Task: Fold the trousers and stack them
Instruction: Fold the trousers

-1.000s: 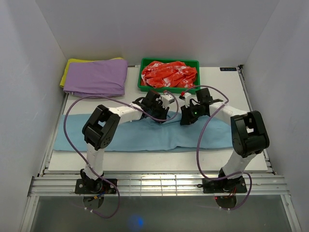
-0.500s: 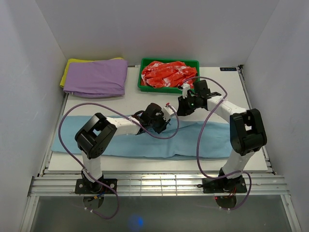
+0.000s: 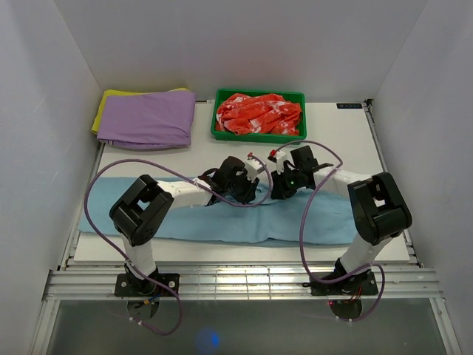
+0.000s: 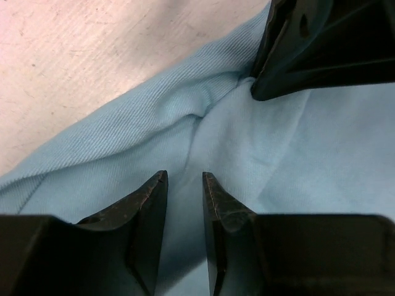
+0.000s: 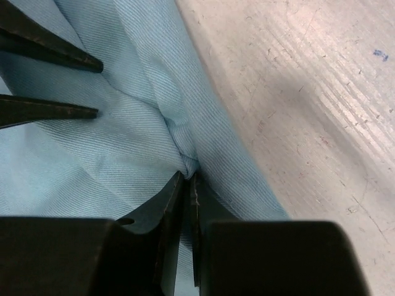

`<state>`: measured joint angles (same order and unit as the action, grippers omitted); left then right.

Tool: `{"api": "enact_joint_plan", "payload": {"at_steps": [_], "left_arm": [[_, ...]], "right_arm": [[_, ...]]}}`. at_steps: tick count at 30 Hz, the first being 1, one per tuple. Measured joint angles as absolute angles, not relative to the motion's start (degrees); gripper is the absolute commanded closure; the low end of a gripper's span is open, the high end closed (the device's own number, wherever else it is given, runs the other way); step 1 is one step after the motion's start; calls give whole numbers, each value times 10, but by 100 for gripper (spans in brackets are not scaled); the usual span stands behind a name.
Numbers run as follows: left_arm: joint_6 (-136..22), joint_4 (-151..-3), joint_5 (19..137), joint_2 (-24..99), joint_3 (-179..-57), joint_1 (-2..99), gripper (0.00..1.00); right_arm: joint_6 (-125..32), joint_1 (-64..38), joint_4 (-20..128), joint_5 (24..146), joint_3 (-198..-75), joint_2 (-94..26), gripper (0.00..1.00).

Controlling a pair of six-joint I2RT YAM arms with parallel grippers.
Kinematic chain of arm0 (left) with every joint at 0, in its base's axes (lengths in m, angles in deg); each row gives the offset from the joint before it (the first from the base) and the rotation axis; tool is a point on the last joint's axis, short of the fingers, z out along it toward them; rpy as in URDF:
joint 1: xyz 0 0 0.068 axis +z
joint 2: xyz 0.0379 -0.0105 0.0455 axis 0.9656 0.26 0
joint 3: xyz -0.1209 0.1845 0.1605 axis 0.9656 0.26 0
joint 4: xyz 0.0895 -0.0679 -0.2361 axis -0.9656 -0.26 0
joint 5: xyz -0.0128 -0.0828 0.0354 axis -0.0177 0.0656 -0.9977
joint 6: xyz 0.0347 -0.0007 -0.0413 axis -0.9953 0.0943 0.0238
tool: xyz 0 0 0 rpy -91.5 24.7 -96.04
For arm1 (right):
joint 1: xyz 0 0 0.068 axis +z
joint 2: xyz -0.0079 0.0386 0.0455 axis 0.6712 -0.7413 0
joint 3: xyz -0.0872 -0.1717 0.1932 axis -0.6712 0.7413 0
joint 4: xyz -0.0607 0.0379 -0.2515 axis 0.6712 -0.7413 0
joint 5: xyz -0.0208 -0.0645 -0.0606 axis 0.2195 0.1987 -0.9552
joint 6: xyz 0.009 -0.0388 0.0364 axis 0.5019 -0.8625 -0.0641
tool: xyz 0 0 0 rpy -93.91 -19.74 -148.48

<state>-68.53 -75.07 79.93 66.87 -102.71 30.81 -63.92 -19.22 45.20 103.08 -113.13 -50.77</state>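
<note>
The light sky-blue trousers [image 3: 148, 211] lie stretched left to right across the near half of the table. Both grippers are low over the middle of their far edge. My right gripper [image 3: 279, 185] is shut, pinching a small fold of the trousers [image 5: 92, 160] at that edge, in the right wrist view [image 5: 189, 176]. My left gripper [image 3: 250, 189] sits just left of it, in the left wrist view [image 4: 184, 179]. Its jaws are slightly apart over the trousers [image 4: 123, 142], with cloth showing in the narrow gap. The right gripper's fingers [image 4: 308, 49] show ahead of it.
A folded purple garment [image 3: 148, 118] lies on a yellow cloth [image 3: 107, 100] at the back left. A green bin [image 3: 259, 135] with red-and-white patterned cloth [image 3: 259, 112] stands at the back middle. Bare table [image 3: 347, 148] lies at the back right. White walls close in both sides.
My right gripper, which had lifted back toward the green bin, has come down onto the trousers' far edge. The left gripper has stayed low near the middle.
</note>
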Motion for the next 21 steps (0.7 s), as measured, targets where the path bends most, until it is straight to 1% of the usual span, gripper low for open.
{"api": "enact_joint_plan", "payload": {"at_steps": [2, 5, 6, 11, 21], "left_arm": [[-654, -761, 816, 661, -1032, 309, 60], [-610, -771, 844, 661, -1051, 309, 57], [-598, -773, 853, 661, -1056, 309, 54], [-543, -777, 883, 675, -1081, 318, 53], [-465, -775, 905, 756, -1120, 351, 54]], "right_arm": [[-639, -192, 472, 1030, -1115, -498, 88], [-639, -192, 490, 1031, -1105, -495, 90], [-639, -192, 494, 1031, -1103, -494, 90], [-639, -192, 509, 1031, -1093, -489, 92], [-638, -192, 516, 1030, -1089, -488, 92]]}}
